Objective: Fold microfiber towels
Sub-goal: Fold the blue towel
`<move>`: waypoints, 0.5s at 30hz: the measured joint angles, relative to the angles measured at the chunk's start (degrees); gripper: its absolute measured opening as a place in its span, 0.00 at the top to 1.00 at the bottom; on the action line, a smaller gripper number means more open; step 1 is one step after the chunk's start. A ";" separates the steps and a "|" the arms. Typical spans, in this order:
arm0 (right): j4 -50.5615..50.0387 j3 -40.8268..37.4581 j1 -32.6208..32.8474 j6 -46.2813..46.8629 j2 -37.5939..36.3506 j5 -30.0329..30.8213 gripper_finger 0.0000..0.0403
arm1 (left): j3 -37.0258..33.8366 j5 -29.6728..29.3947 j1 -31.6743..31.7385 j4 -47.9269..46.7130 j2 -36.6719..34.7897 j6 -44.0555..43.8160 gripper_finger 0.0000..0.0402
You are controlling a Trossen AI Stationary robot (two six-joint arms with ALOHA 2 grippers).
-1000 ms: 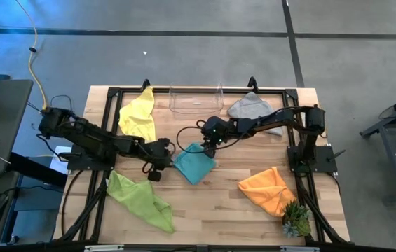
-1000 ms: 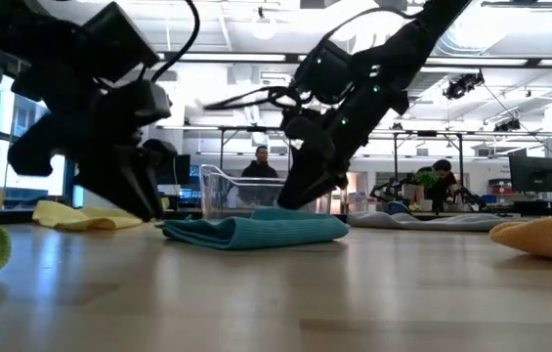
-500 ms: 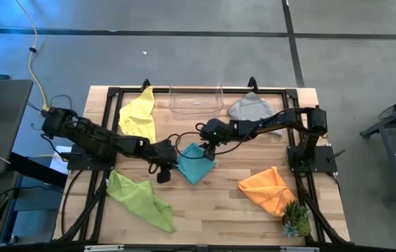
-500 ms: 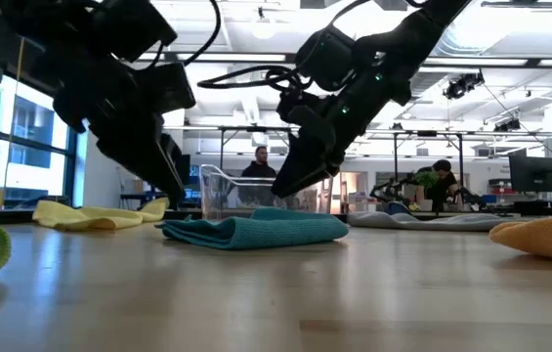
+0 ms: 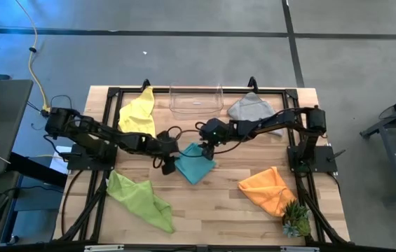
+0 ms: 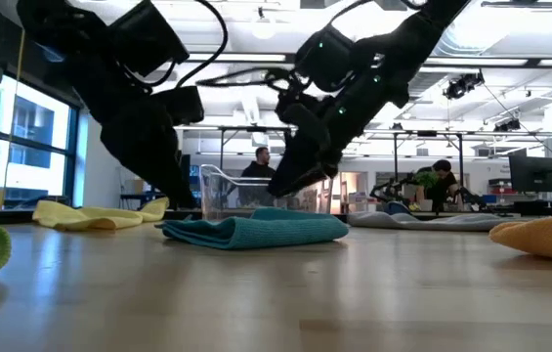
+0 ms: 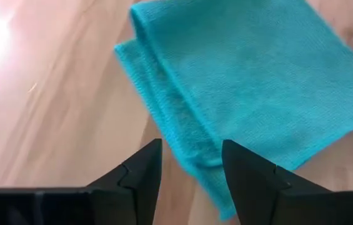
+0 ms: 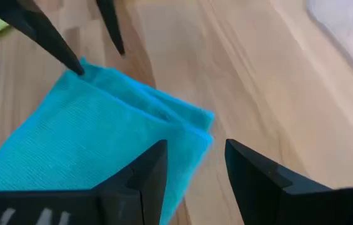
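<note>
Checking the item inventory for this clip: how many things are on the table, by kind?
Towels: 5, namely yellow towel, lime green towel, teal towel, grey towel, orange towel
Clear plastic bin: 1
Small green plant: 1
Total: 7

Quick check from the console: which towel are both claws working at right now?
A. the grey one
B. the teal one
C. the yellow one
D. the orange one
B: in the overhead view the left claw and the right claw sit at opposite edges of the folded teal towel, and each wrist view shows teal cloth between open fingers.
</note>
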 joint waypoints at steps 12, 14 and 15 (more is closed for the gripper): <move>2.42 0.00 -0.38 10.74 4.27 -4.81 0.63 | -5.44 2.73 0.22 8.90 -3.58 -1.05 0.81; 2.88 0.00 -0.38 10.92 5.13 -4.80 0.64 | -6.23 2.74 -0.02 10.91 -3.70 -1.23 0.84; 2.73 0.00 -0.38 10.52 5.41 -4.82 0.66 | -6.62 2.59 -0.18 11.40 -3.97 -1.49 0.85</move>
